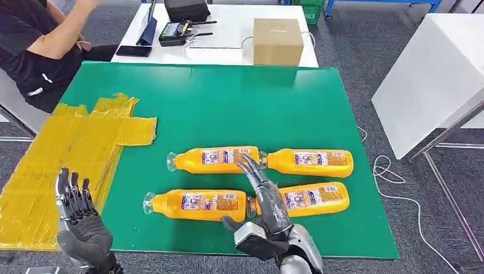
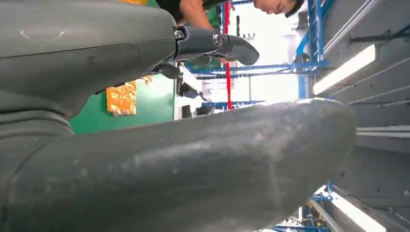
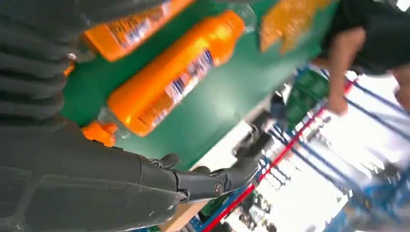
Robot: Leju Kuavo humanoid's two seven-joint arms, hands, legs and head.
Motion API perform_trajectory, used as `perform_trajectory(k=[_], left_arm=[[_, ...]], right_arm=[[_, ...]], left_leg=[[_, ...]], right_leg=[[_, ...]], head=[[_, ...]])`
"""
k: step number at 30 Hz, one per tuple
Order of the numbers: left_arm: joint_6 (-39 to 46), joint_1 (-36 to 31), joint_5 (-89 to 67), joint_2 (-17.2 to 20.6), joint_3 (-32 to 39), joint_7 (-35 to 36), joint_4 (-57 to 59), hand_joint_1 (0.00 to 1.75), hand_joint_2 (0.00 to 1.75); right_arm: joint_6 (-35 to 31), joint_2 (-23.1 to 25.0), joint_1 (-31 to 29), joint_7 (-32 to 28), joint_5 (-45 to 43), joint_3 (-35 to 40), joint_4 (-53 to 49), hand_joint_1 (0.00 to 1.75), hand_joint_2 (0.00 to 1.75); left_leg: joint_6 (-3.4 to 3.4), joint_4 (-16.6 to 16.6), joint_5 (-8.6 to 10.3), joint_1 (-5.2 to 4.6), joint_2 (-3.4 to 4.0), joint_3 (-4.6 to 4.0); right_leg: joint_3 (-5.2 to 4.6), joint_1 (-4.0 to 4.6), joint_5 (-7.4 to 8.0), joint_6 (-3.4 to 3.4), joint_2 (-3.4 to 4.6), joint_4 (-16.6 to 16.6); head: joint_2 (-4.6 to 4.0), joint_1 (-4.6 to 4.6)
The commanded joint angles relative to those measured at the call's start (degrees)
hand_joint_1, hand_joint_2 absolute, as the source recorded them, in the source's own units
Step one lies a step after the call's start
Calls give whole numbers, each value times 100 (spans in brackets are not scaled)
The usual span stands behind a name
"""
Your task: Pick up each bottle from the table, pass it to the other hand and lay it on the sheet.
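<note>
Nothing is on the yellow sheet [image 1: 68, 154] yet, so the whole job looks ahead of it: all four orange bottles lie on their sides on the green table [image 1: 228, 103], well to the right of the sheet. The right hand [image 1: 262, 194] hovers over the middle of the four bottles, fingers stretched out and apart, gripping nothing. The left hand [image 1: 77, 211] waits at the sheet's near corner, palm up, fingers upright and slightly apart. Each bottle has a clear cap end and a printed label; the near-right bottle lies closest to the right hand
</note>
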Motion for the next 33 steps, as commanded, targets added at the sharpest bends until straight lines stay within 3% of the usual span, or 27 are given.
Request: perform_trajectory(k=[1, 14, 29, 33], left_arm=[[-96, -147, 27, -129, 323, -2, 455, 0, 0], [-257, -254, -6, -190, 408, -2, 622, 0, 0], [-291, -375, 21, -190, 391, -2, 774, 0, 0], [-317, -472, 40, -190, 393, -2, 850, 0, 0]], right_arm=[[127, -321, -390, 323, 310, 545, 656, 0, 175], [264, -533, -1130, 1227, 1229, 1295, 1516, 0, 175], [872, -572, -2035, 1614, 1011, 1709, 2773, 0, 175], [1139, -552, -2285, 1413, 741, 1932, 3231, 0, 175]], left_leg=[[0, -8, -7, 4, -14, 29], [0, -8, -4, 2, -6, 21], [1, -6, -4, 3, -8, 25], [2, -6, -9, 5, -15, 40]], right_leg=[[27, 2, -5, -15, 6, -9], [18, 1, 0, -11, 9, -9], [22, 2, -2, -13, 10, -7], [37, 4, -5, -20, 11, -8]], head=[[0, 2], [0, 2], [0, 0], [0, 2]])
